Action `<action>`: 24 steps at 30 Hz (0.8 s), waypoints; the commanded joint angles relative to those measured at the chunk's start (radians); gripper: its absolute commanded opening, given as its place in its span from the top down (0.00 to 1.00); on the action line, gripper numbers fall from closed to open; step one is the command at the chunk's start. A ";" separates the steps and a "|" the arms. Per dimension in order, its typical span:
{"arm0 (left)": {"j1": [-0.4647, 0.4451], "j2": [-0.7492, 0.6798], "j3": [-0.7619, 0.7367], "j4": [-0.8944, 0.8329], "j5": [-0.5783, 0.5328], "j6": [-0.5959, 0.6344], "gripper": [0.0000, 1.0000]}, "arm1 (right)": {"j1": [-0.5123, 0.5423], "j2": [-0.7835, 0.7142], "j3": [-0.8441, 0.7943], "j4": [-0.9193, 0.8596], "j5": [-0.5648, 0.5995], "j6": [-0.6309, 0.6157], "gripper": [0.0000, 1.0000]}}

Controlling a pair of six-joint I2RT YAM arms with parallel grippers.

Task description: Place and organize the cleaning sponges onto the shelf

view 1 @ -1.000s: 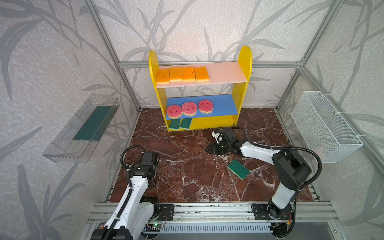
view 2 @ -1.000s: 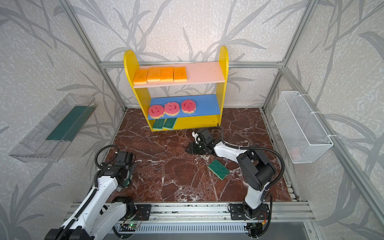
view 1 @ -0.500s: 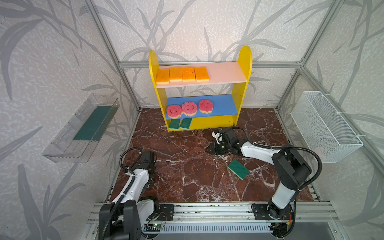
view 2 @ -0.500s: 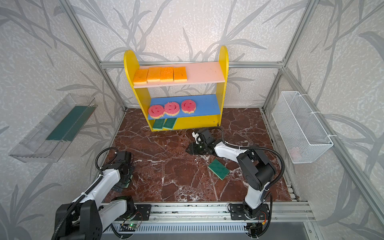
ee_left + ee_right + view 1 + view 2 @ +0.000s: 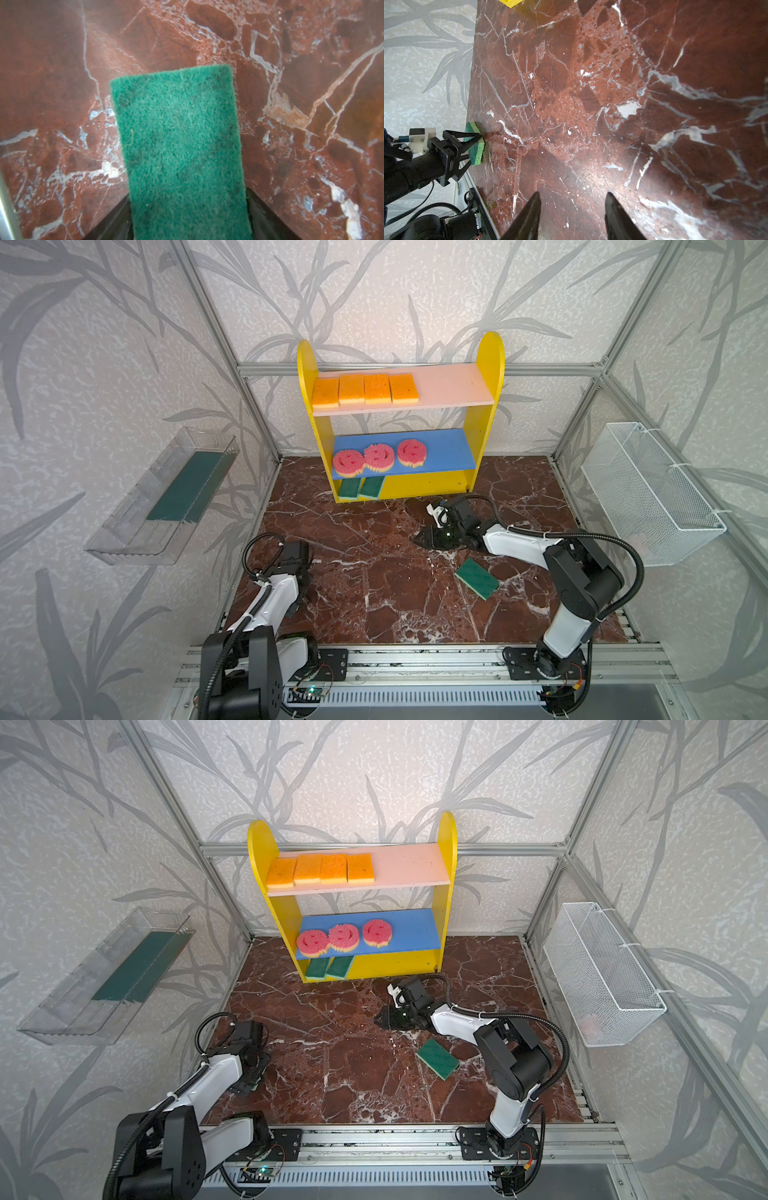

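At the left edge of the worktop (image 5: pixel 374 572), straddling a green-topped sponge (image 5: pixel 178 145) with the left hand (image 5: pixel 475 150), jaws along both long sides, sponge flat on the marble; cannot tell whether squeezing. Mid-worktop, holding the right hand (image 5: pixel 572 207) half-wide and empty, near a second green-topped sponge (image 5: pixel 476 578). Behind, keeping on the shelf (image 5: pixel 490 364) four orange sponges (image 5: pixel 365 388), three pink smiley sponges (image 5: pixel 379 456) and a green-topped pair (image 5: pixel 360 488).

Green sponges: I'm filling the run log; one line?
left gripper astride green sponge, grip unclear | right gripper open, empty | loose green sponge on floor
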State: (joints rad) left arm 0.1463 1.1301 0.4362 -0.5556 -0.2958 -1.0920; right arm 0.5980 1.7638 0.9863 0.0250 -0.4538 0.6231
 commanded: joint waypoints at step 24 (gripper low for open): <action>-0.909 0.649 0.617 0.100 0.121 0.116 0.29 | -0.335 -0.507 -0.384 -0.085 -0.002 0.006 0.50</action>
State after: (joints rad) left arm -0.7212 1.7164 1.0050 -0.4316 -0.1829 -0.9974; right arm 0.2817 1.3125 0.6327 -0.0124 -0.4522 0.6315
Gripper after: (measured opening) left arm 0.705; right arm 0.497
